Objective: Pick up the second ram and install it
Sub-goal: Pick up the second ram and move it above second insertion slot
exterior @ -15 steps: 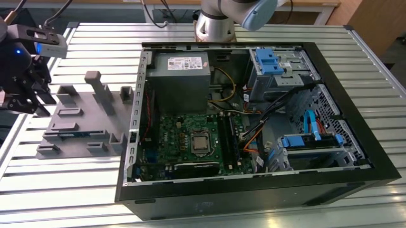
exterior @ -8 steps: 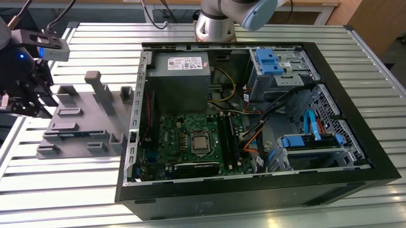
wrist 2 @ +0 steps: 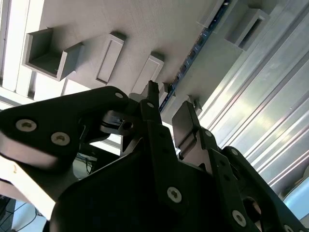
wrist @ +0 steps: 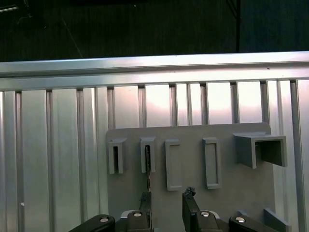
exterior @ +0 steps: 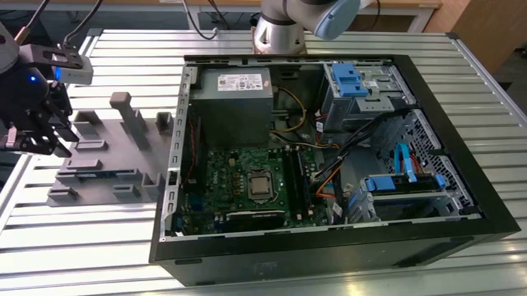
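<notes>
Exterior view: the hand (exterior: 48,137) hangs at the exterior view's far left, over a grey holder (exterior: 103,159) on the slatted metal desk (exterior: 99,246), beside an open computer case (exterior: 485,228). The second ram (exterior: 97,174), a thin blue stick, sits in the holder's lower part, near the hand. In the second wrist view the hand's fingers (wrist 2: 186,118) stand apart, gripping nothing. The ram is probably light, stiff and fragile. Its long edges look safest to pinch, clear of the chips.
</notes>
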Controlling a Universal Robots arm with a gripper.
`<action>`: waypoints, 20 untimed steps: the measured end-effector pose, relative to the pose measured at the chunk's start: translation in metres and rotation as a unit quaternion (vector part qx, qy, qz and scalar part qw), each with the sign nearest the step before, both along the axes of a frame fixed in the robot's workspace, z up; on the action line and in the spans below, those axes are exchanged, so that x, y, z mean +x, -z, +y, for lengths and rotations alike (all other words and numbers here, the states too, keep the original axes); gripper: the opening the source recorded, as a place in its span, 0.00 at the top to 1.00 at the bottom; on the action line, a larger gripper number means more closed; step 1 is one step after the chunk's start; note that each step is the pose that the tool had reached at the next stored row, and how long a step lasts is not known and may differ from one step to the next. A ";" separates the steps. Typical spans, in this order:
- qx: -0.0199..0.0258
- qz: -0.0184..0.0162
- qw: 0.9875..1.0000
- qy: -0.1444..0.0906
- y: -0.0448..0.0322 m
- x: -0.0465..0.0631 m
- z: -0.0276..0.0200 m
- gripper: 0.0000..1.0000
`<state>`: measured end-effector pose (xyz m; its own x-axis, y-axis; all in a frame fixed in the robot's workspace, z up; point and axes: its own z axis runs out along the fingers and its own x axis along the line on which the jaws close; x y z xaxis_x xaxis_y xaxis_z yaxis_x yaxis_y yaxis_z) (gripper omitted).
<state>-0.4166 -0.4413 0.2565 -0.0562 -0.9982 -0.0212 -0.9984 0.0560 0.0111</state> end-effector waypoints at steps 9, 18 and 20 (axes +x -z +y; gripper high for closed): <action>0.000 0.000 1.000 -0.010 0.0065 0.000 -0.0009 0.61; 0.000 -0.001 1.000 -0.010 0.0087 0.000 -0.0033 0.61; 0.000 -0.001 1.000 -0.010 0.0105 0.000 -0.0034 0.61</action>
